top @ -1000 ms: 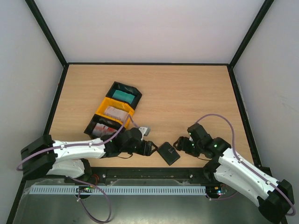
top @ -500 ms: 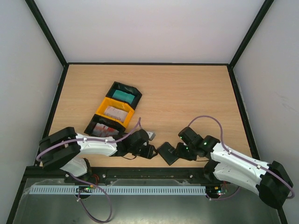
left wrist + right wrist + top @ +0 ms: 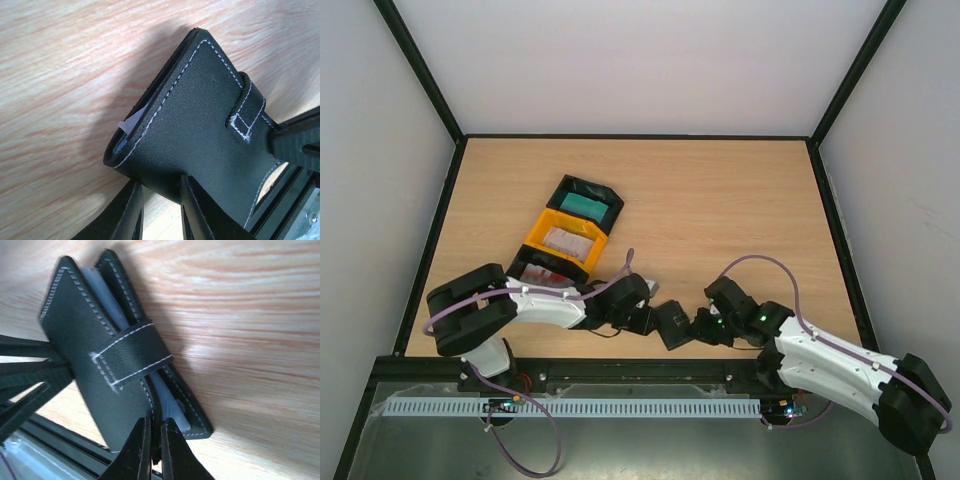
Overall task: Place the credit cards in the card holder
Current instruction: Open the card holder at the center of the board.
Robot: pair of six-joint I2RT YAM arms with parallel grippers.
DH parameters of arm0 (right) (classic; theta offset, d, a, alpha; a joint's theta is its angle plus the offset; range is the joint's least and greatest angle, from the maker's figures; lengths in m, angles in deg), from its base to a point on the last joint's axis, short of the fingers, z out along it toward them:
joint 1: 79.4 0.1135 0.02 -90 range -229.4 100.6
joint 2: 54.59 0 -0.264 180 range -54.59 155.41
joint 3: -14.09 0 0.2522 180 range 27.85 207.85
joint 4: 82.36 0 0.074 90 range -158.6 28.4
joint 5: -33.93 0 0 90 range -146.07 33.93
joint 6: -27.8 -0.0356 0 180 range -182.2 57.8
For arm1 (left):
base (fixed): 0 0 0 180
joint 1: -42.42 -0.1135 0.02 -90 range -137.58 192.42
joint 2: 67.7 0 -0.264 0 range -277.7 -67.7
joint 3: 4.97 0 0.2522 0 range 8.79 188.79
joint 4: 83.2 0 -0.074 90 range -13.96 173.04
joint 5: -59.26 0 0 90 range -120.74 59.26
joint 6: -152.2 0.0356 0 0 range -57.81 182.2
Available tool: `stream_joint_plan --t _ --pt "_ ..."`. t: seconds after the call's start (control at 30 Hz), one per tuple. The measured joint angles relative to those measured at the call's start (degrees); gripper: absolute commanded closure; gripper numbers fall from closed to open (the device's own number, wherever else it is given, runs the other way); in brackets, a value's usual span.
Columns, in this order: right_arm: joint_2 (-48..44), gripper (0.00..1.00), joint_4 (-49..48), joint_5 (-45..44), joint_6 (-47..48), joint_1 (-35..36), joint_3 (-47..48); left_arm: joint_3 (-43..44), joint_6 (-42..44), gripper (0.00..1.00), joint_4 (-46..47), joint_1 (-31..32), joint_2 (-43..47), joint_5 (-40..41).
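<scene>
Wallet sits at 6 o'clock on the table, by the near edge, tipped up on one edge rather than lying flat. It is partly folded, with the strap running across its open side. Pale sheet edges show between the covers; can't tell what they are.

Left gripper is at the wallet's 9 o'clock. In the wrist view its fingers sit on either side of the wallet's lower edge, a narrow gap with table showing through it: not yet clamped on the wallet.

Right gripper is at the wallet's 3 o'clock. Its fingers are almost together, pinching the thin rim of one cover just beside the strap.

Cards are all in three trays well apart from the wallet, in a diagonal row from 10 to 8 o'clock:
- Teal cards in the far black tray.
- Pale cards in the yellow tray.
- Red-white cards in the near black tray, partly hidden by the left arm.
</scene>
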Motion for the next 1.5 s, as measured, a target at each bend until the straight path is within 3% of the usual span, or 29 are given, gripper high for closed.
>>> stream_joint_plan --t 0.07,0.13,0.27,0.47,0.67,0.87,1.0,1.2,1.33,1.43,1.5 --pt "-1.5 0.98 -1.5 -0.1 -1.0 0.0 -0.2 0.0 0.0 0.76 -0.1 -0.3 0.0 0.5" --pt "-2.5 0.98 -2.5 -0.7 -1.5 0.0 -0.2 0.0 -0.2 0.69 -0.1 -0.8 0.1 1.1" --pt "-3.2 0.98 -3.2 -2.8 -1.8 0.0 1.4 -0.1 -0.6 0.41 -1.9 -2.5 2.9 2.8" --pt "-0.9 0.98 -5.6 -5.9 -2.8 0.0 9.2 -1.5 -0.6 0.13 -1.0 -5.6 17.5 7.7" --pt "4.9 0.98 -10.8 -6.9 -4.8 0.0 14.6 -6.6 -5.4 0.00 1.6 -14.0 28.2 6.6" --pt "6.3 0.98 -19.4 -4.4 -9.4 0.0 16.2 -8.2 -14.6 0.01 3.5 -18.4 34.1 3.9" --pt "7.0 0.98 -24.7 -2.0 -10.8 0.0 17.5 -8.2 -20.2 0.07 5.2 -20.6 34.1 1.1" --pt "7.0 0.98 -31.6 2.3 -12.7 0.0 17.5 -8.7 -27.4 0.43 9.7 -21.9 33.9 -1.8" --pt "6.8 0.98 -35.6 3.9 -13.9 0.0 17.5 -9.0 -29.9 0.58 10.9 -22.3 34.2 -2.0" --pt "6.2 0.98 -37.7 4.4 -14.5 0.0 17.4 -9.0 -30.8 0.58 11.3 -22.4 35.5 -1.9" --pt "5.7 0.98 -39.1 4.6 -14.6 0.0 17.2 -9.0 -30.8 0.44 11.9 -22.4 36.0 -1.9"
